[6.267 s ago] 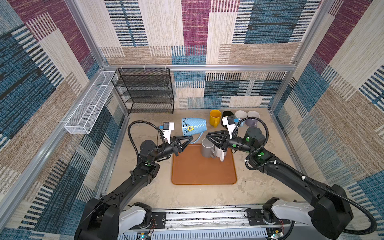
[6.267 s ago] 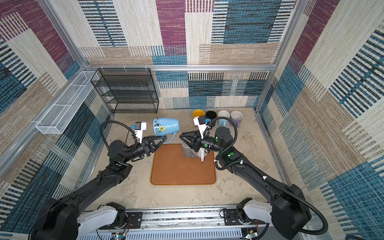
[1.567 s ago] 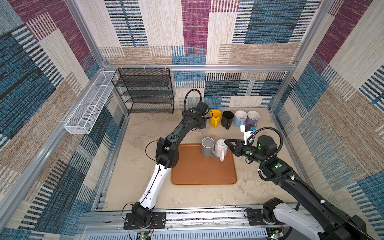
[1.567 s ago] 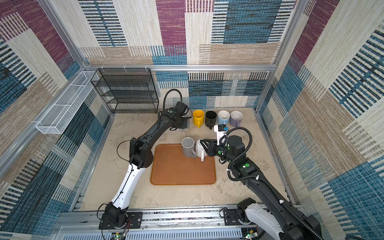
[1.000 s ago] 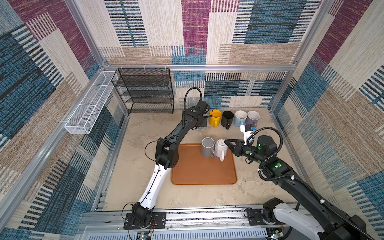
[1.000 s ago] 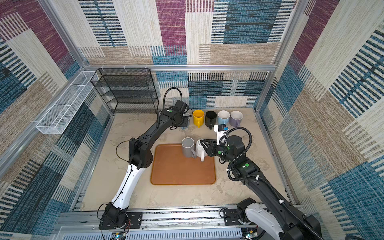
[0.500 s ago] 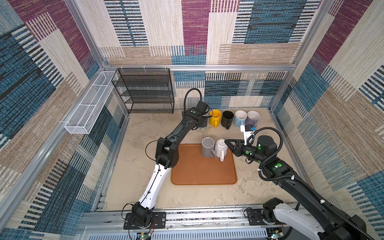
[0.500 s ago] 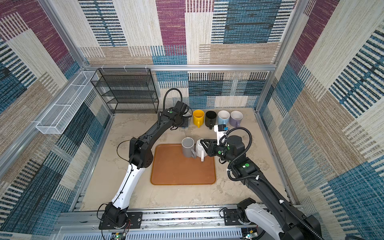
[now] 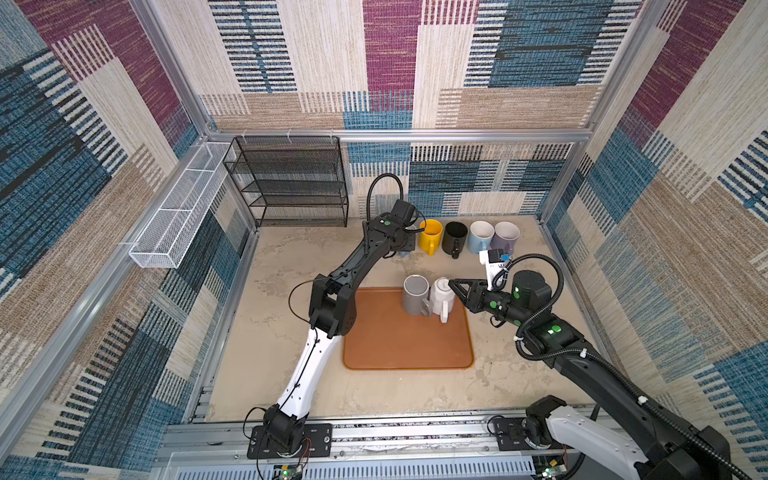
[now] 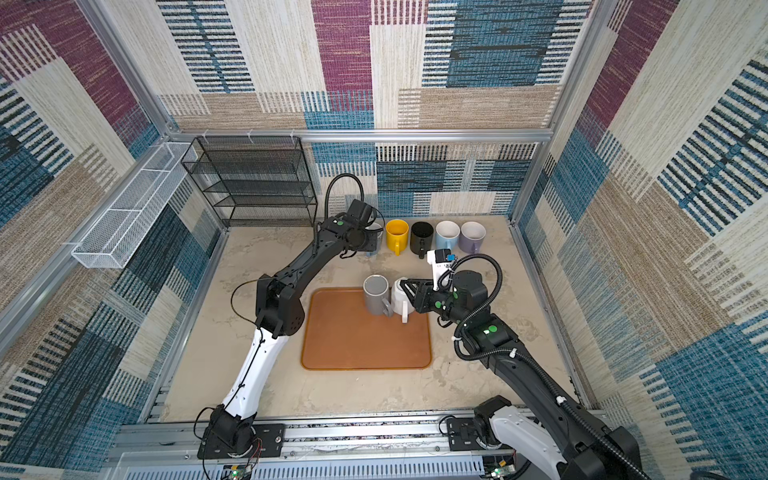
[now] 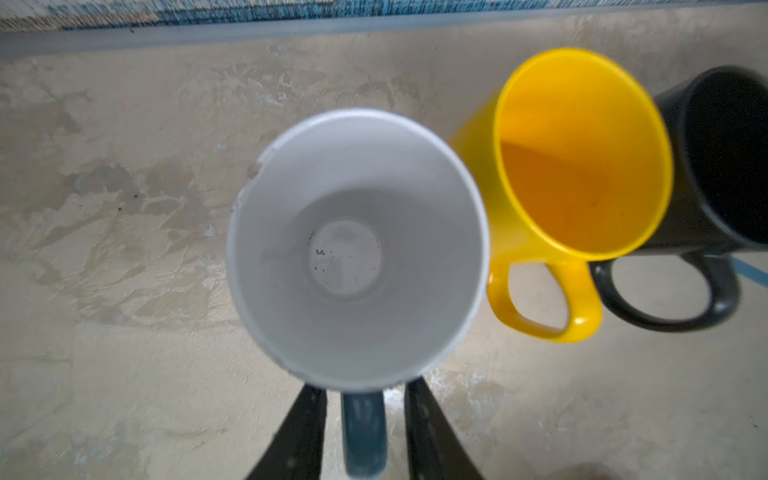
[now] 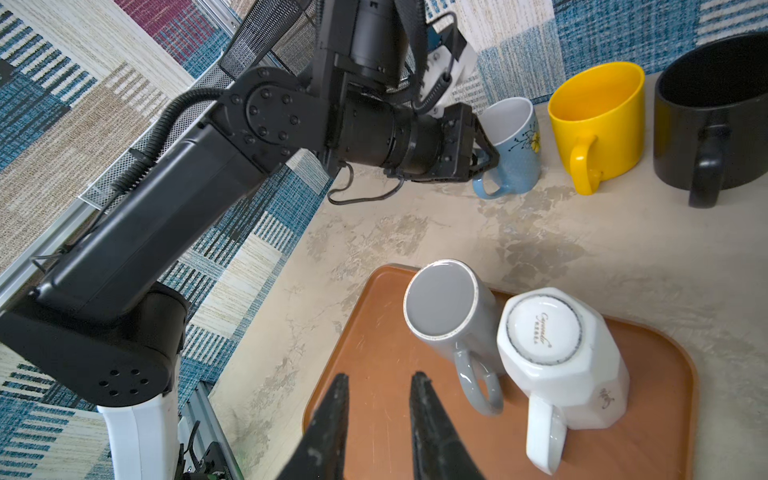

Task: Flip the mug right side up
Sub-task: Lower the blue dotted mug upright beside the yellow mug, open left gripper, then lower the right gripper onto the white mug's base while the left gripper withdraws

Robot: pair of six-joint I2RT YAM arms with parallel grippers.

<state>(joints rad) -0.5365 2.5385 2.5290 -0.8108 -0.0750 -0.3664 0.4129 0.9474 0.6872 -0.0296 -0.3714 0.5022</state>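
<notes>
Carried from mid-air, the blue floral mug (image 12: 515, 153) now stands upright left of the yellow mug (image 12: 598, 112); the left tool (image 11: 365, 392), seemingly slack around its handle (image 11: 365, 436), should withdraw straight; the right tool (image 12: 381, 378) sits slightly open, empty.

Glossy white mug (image 12: 561, 374), smooth tray (image 12: 374, 328) (rough tabletop (image 12: 540, 249)).

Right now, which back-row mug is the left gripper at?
The light-blue flowered mug, at the row's left end beside the yellow mug; the left gripper straddles its handle, fingers open.

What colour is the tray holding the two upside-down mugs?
Orange-brown; the tray shows best in the right wrist view.
</notes>
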